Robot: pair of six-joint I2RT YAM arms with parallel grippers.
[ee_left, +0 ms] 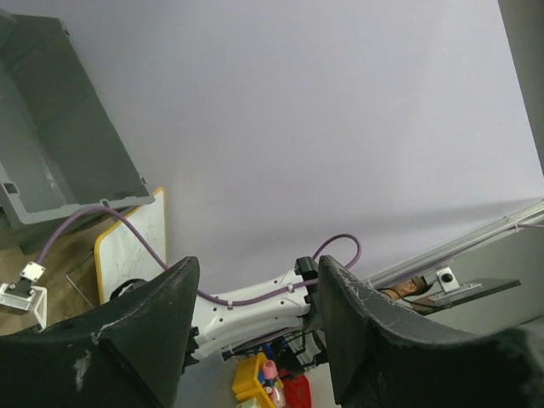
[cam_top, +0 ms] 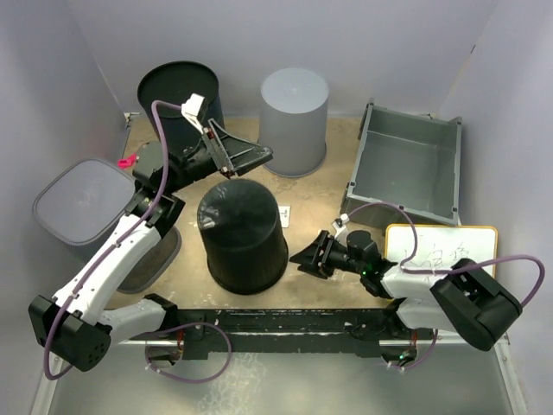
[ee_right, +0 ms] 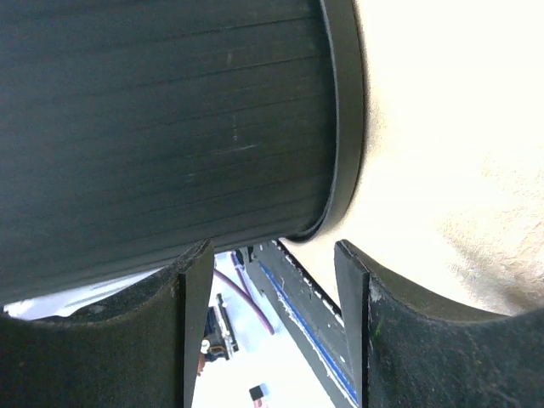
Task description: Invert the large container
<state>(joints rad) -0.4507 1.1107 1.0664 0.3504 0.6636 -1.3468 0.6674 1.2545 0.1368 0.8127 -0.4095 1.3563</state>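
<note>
Large black ribbed plastic container [cam_top: 242, 238] stands rim-down; right gripper [cam_top: 301, 259] gapes empty at four o'clock, so retreat straight, no nudging. Left gripper [cam_top: 251, 160] gapes empty at twelve.

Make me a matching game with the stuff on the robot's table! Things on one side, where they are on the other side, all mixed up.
Things:
1. black container, standing bottom up
2. light grey bucket
3. whiteboard
4. grey bin

Places:
a. far right corner, open side up
b. middle of the table
c. near right side, with a yellow frame
d. back middle, close to the wall

Right pairs: 1-b, 2-d, 3-c, 4-a
</note>
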